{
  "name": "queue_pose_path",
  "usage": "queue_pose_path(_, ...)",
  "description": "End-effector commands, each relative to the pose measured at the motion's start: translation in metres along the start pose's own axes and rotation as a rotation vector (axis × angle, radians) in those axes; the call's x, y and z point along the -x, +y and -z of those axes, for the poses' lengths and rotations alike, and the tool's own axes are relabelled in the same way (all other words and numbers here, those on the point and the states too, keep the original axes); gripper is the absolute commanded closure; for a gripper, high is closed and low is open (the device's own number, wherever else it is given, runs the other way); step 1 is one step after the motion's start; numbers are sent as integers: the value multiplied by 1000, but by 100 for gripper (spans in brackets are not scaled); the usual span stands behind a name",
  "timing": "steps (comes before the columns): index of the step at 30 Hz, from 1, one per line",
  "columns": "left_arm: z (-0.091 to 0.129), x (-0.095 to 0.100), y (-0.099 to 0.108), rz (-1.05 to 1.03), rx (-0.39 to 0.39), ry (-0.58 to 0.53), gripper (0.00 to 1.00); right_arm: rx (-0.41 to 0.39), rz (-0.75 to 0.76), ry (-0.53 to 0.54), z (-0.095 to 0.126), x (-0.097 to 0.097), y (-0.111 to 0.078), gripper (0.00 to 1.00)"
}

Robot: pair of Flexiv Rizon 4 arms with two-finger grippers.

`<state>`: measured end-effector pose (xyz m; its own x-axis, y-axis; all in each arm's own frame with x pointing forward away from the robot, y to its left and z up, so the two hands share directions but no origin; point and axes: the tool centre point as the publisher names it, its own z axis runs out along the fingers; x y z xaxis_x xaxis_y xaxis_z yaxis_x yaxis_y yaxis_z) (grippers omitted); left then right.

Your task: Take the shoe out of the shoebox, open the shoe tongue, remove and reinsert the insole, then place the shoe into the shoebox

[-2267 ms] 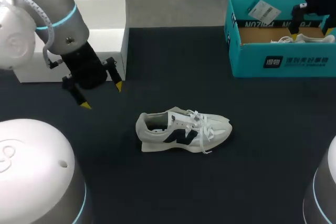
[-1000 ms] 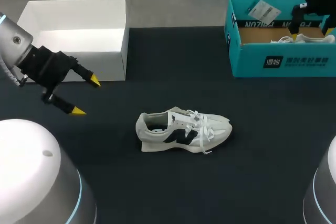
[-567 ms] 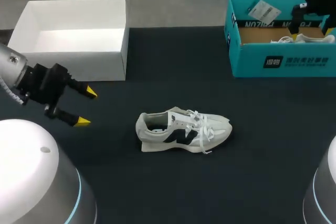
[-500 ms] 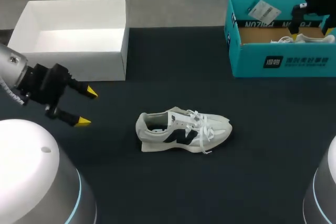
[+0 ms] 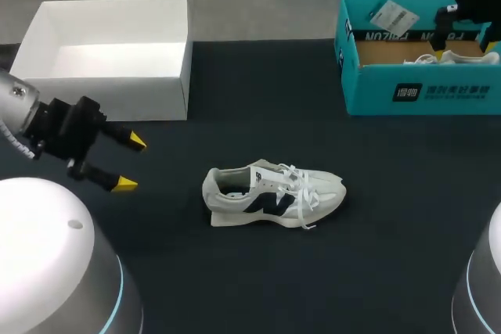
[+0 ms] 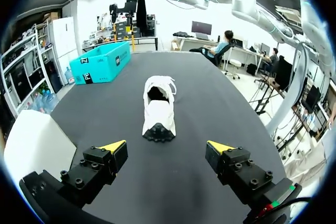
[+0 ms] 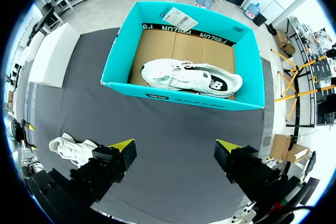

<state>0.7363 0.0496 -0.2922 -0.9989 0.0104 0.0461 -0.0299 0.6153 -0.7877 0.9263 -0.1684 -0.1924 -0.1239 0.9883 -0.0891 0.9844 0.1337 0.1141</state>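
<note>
A white sneaker with a dark side logo lies on its sole in the middle of the black table, toe to the right; the left wrist view shows this sneaker heel-on, straight ahead of the fingers. My left gripper hovers open and empty to the shoe's left. The teal shoebox stands at the back right with a second white shoe lying inside. My right gripper hangs open and empty high above the table, just in front of the box.
An open white box sits at the back left, just behind my left gripper. Bare black table stretches between the shoe and both boxes. A paper tag lies on the shoebox's far rim.
My left arm swung down and outward toward the left edge, and its gripper now points at the shoe's heel from the left. The right arm and the shoe stayed still.
</note>
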Motion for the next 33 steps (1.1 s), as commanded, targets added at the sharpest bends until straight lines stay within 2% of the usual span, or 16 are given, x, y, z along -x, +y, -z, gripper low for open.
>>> queue_pose_path(1,-1,11,17,140,-168,115,0,3,-1,0,-1,0,-1,0)
queue_pose_path(9,-3,6,33,74,-249,80,0,3,-1,0,-1,0,-1,0)
queue_pose_path(19,-14,11,41,29,-220,24,0,3,-1,0,-1,0,-1,0)
queue_pose_path(33,-15,11,41,31,-215,29,0,3,-1,0,-1,0,-1,0)
